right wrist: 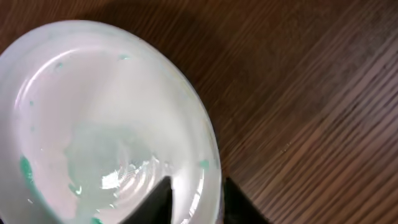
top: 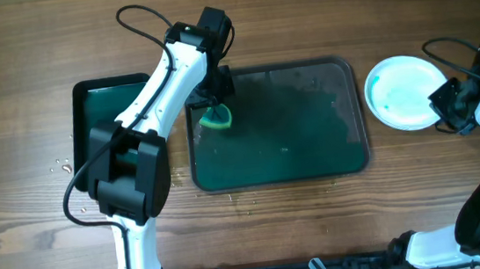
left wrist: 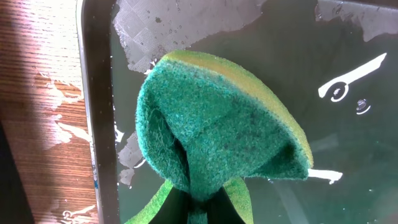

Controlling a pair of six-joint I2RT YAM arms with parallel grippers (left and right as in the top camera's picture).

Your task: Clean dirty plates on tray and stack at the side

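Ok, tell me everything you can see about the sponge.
The sponge is a dark green scouring pad backed by yellow foam, and it looks soft and fibrous. It is folded into a hood shape and pinched at its lower end by the shut left gripper. It sits over the wet tray, close to its left rim. Whether it presses down is unclear.

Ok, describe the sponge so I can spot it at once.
Find the large green tray mid-table and go to its far-left corner. There the left gripper pinches a folded sponge: fuzzy dark-green face, yellow edge, unlike the smooth white plate right of the tray.
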